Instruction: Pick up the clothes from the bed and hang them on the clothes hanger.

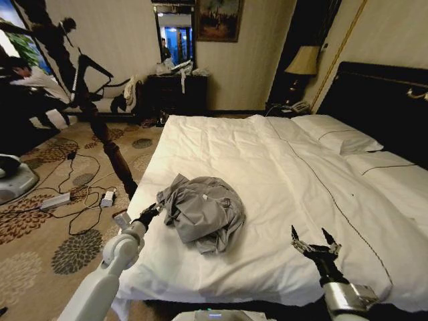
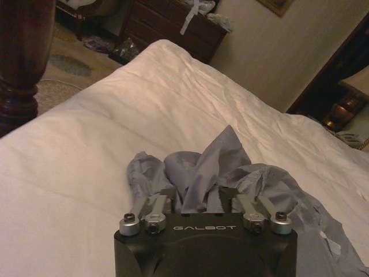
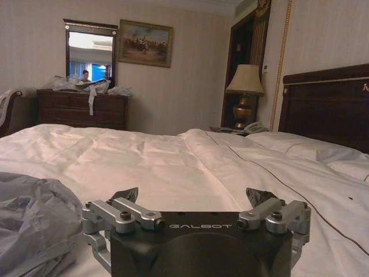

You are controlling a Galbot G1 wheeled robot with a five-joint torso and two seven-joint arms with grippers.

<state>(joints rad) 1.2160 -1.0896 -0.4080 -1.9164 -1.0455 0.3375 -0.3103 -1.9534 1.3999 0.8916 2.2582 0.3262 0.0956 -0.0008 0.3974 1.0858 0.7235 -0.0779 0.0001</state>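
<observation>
The clothes, a crumpled light grey shirt, lie on the white duvet of the bed near its front left corner. My left gripper is at the shirt's left edge. In the left wrist view its fingers have closed in on an upright fold of the grey fabric, and the shirt still rests on the duvet. My right gripper hovers open over bare duvet to the shirt's right, holding nothing. A thin dark angular frame hangs by the coat stand; I cannot tell whether it is the clothes hanger.
A dark turned wooden coat stand rises from the carpet left of the bed. Cables and a power strip lie on the floor there. Pillows and the dark headboard are at the right, and a dresser is at the back.
</observation>
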